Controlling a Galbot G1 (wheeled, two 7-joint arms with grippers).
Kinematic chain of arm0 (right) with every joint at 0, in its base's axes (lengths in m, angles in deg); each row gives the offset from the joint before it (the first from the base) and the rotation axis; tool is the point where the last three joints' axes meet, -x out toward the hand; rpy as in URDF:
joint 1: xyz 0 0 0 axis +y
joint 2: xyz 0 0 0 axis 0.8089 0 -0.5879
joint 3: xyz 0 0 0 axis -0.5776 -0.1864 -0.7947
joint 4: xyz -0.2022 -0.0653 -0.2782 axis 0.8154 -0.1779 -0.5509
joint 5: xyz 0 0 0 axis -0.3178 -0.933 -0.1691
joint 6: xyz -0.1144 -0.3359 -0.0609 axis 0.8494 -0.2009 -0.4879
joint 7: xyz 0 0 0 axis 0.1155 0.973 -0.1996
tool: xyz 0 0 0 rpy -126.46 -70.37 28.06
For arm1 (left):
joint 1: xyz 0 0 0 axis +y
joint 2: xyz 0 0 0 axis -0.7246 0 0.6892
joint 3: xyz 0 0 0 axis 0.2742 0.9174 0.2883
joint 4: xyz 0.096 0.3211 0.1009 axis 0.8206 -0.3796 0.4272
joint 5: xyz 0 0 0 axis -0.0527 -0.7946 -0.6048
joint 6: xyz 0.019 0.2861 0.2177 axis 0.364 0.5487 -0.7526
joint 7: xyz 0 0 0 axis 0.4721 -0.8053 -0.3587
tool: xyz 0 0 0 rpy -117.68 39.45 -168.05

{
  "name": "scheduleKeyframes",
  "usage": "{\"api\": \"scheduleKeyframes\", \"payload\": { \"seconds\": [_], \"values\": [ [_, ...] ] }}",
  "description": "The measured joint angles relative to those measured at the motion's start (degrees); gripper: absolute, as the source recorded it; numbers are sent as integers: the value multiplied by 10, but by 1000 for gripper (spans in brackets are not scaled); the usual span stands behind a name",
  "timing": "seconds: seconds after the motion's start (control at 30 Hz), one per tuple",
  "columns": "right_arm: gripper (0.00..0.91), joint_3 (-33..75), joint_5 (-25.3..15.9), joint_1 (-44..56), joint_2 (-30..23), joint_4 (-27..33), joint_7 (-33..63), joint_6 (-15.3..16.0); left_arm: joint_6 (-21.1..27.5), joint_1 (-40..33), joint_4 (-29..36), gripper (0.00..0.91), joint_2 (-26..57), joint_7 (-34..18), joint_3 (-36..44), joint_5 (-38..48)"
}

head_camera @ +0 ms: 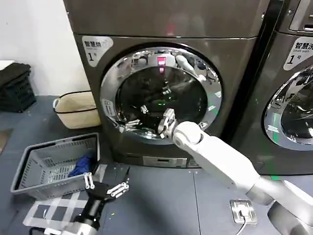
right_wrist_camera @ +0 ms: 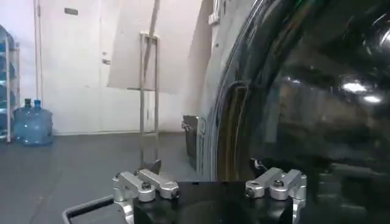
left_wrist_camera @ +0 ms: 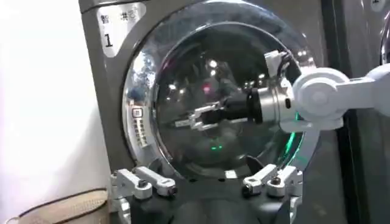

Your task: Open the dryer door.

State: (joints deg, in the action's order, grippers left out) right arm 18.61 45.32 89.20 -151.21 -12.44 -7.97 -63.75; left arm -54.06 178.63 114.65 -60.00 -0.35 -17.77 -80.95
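Chrome-rimmed dryer door (head_camera: 161,95): shut, approached by right gripper (head_camera: 166,123), fingers spread, nothing held. Risk: slipping off smooth glass. Left gripper (head_camera: 105,187) parked low, released.

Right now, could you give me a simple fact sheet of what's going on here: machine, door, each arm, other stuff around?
machine: the dryer, dark grey-brown, "1" sticker at its top corner
door: the dryer door, chrome rim around dark glass, looks shut
right arm: reaches to the door; right tool open, in front of the lower glass
left arm: low by the floor, away from the door; left tool open
floor items: grey basket with a blue cloth; beige bag
neighbour: second grey machine on the right
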Motion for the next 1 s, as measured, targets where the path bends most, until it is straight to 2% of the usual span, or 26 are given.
{"api": "scheduleKeyframes", "payload": {
  "seconds": [1.0],
  "values": [
    [907,-1,-14,-23,-56,89,-72,-6,-1,4,7,907,-3,0,3,1]
  ]
}}
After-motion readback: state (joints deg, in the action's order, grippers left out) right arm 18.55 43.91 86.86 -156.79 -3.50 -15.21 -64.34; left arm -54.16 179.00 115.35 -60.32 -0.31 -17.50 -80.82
